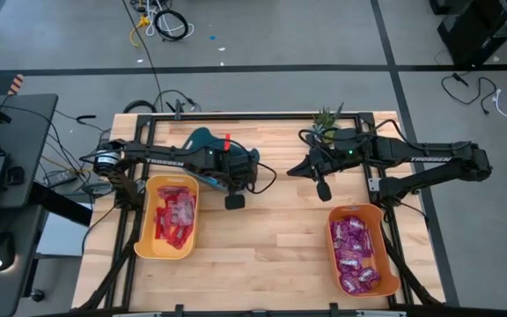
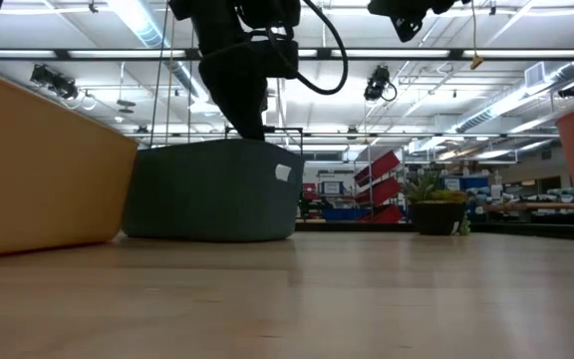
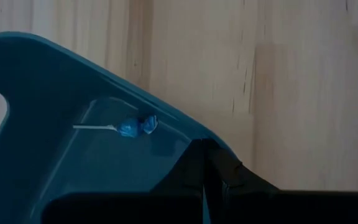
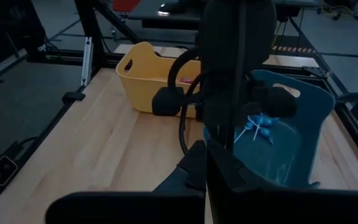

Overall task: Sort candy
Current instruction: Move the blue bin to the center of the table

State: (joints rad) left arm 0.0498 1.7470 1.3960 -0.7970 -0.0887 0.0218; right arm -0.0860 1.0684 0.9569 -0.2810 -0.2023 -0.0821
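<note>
Looking straight down, we see the left gripper [image 1: 233, 201] hanging over the near right end of the teal bin [image 1: 208, 141], its two fingers pressed flat together with nothing between them. Through its own wrist camera those shut fingers [image 3: 205, 174] sit just above the bin's sloping wall, and one blue lollipop [image 3: 137, 126] lies on the bin floor just ahead of them, its thin white stick pointing away from the wrapped head. To that gripper's outer side stands the yellow bin [image 1: 150, 238], touching nothing of the arm, and the flat red packets [image 1: 174, 217] fill it in a loose heap. The right gripper [image 1: 324, 190] hovers above bare wood, well apart from the left one, and its fingers are also closed on nothing. From its wrist camera we look past them at the left arm, which stands in front of the teal bin, and a small cluster of blue lollipops [image 4: 259, 126] shows on the floor behind that arm. The small potted plant [image 1: 326, 119] sits just behind the right arm's wrist, at the far table edge. On the near side of the right gripper the orange bin [image 1: 331, 246] holds the purple-magenta packets [image 1: 356, 251], piled along its length.
</note>
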